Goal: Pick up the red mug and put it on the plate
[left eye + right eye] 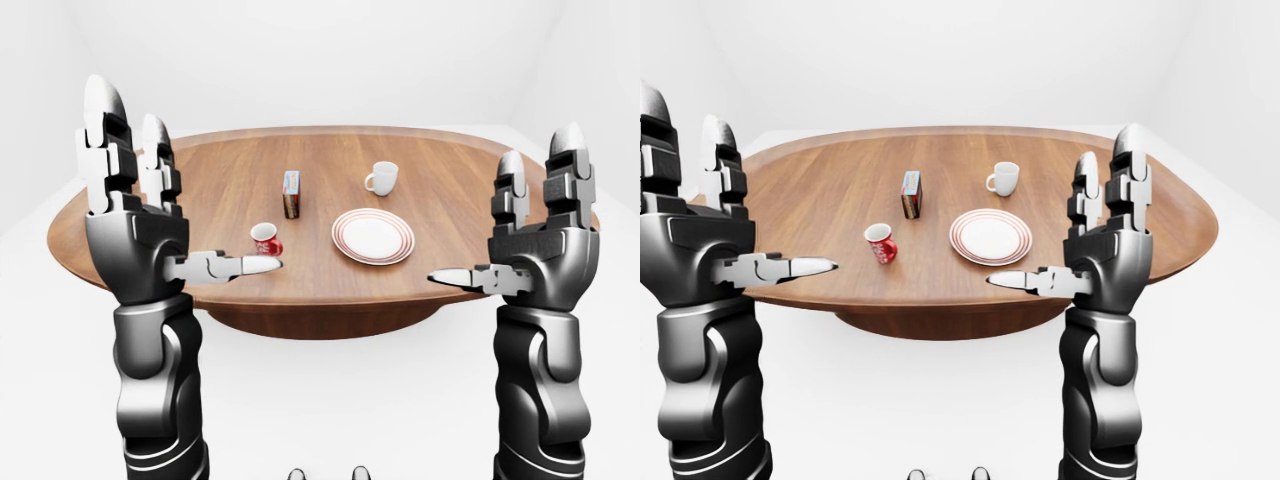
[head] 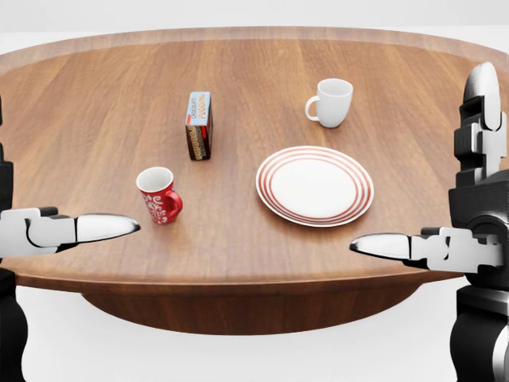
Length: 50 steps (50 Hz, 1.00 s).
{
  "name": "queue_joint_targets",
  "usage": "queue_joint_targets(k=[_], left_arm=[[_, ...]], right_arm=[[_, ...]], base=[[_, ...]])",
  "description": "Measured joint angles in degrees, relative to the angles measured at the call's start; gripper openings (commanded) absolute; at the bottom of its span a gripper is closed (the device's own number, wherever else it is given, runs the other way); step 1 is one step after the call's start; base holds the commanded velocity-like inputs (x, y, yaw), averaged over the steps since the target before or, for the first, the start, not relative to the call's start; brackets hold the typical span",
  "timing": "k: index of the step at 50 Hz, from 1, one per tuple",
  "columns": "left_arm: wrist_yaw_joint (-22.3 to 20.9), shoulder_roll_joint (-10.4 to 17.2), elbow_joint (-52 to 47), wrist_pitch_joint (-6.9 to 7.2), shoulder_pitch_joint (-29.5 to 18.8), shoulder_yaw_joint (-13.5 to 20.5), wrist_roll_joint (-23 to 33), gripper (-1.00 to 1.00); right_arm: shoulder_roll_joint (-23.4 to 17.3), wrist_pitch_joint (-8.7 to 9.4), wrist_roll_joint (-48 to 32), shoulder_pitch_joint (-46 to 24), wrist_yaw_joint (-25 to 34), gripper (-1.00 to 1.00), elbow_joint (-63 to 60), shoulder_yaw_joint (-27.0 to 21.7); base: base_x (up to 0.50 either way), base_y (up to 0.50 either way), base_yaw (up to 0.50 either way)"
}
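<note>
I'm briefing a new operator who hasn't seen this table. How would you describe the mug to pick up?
On the oval wooden table, find the red-striped plate. The red mug stands upright to its left in the head view, below the small box. It is red with white patterning; the other mug is plain white.

A small glossy red ceramic mug [image 2: 159, 195] with a white patterned band on its side and a white interior stands upright on the wooden tabletop, empty, its handle turned toward the right of the head view. To its right in that view, well apart from it, lies a round white ceramic plate [image 2: 315, 185] ringed with thin red concentric stripes near its rim, flat on the tabletop with nothing on it. The mug sits nearer the view's bottom-left, the plate near the middle.
</note>
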Motion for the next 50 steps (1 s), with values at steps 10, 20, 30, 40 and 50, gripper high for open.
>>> queue_joint_targets(k=[10, 20, 30, 40, 50], left_arm=[[0.1, 0.3, -0.1, 0.0, -0.2, 0.4, -0.3, 1.0], [-0.1, 0.4, -0.2, 0.0, 0.1, 0.5, -0.3, 1.0], [-0.1, 0.5, -0.4, 0.0, 0.2, 0.8, -0.5, 1.0], [0.1, 0.7, -0.8, 0.0, -0.2, 1.1, -0.8, 1.0], [0.2, 0.9, -1.5, 0.0, -0.3, 1.3, -1.3, 1.0]], right_arm=[[-0.1, 0.0, 0.3, 0.0, 0.0, 1.0, -0.5, -0.2], [-0.1, 0.0, 0.4, 0.2, 0.3, 1.0, -0.8, -0.1], [0.0, 0.0, 0.2, 0.4, 0.5, 1.0, -1.1, 0.0], [0.0, 0.0, -0.9, 0.8, 0.7, 1.0, -1.2, 0.1], [0.0, 0.0, -1.7, 1.4, 1.8, 1.0, -2.9, 0.1]], base=[[0.0, 0.5, 0.0], [0.0, 0.5, 0.0], [0.0, 0.5, 0.0], [0.0, 0.17, 0.0], [0.17, 0.0, 0.0]])
